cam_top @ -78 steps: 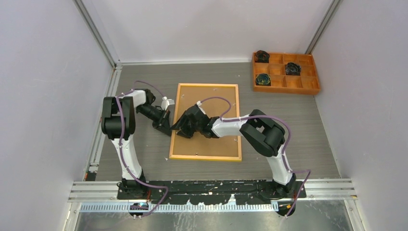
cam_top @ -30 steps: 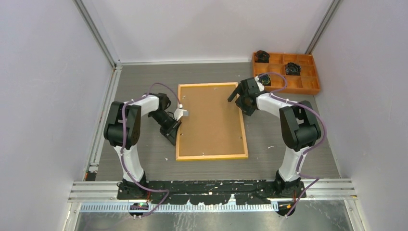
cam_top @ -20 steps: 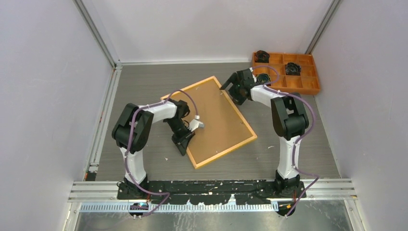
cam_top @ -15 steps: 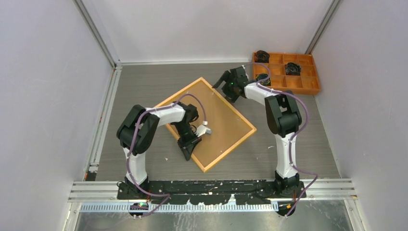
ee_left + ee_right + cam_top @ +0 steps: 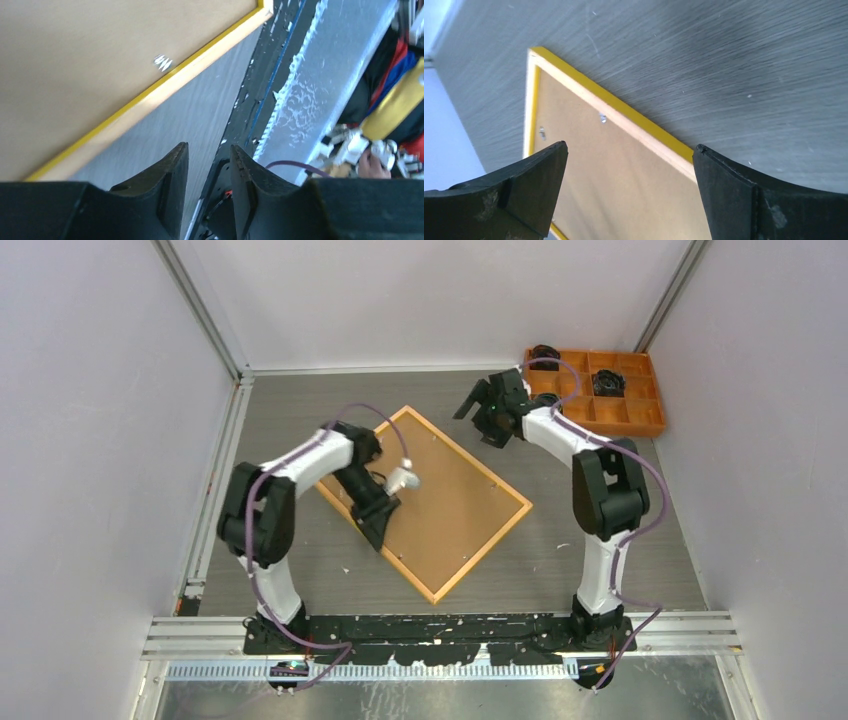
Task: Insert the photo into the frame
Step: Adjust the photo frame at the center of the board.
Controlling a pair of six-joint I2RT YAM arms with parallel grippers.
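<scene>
The frame lies flat in the middle of the grey table, with the back side up. It is turned like a diamond, one corner pointing to 12 o'clock and one to 6 o'clock. A plain brown backing board fills it, and small metal tabs sit along the inner edge. In the wrist views the thin yellow border shows on its inner side, and in the right one on its outer side too.

The left gripper is at the 8 o'clock edge of the frame. From the left wrist camera, its fingers have only a narrow gap between them and hold nothing. The tips are over the bare table just beside the frame's edge. I cannot tell whether they touch the frame.

The right gripper is at about 1 o'clock from the frame's middle, just outside the upper right edge, near the top corner. Its fingers are spread wide with nothing between them; below the gap are the frame's corner and the table.

At 2 o'clock, well apart from the frame, stands an orange compartment tray with dark coiled things in some compartments.
</scene>
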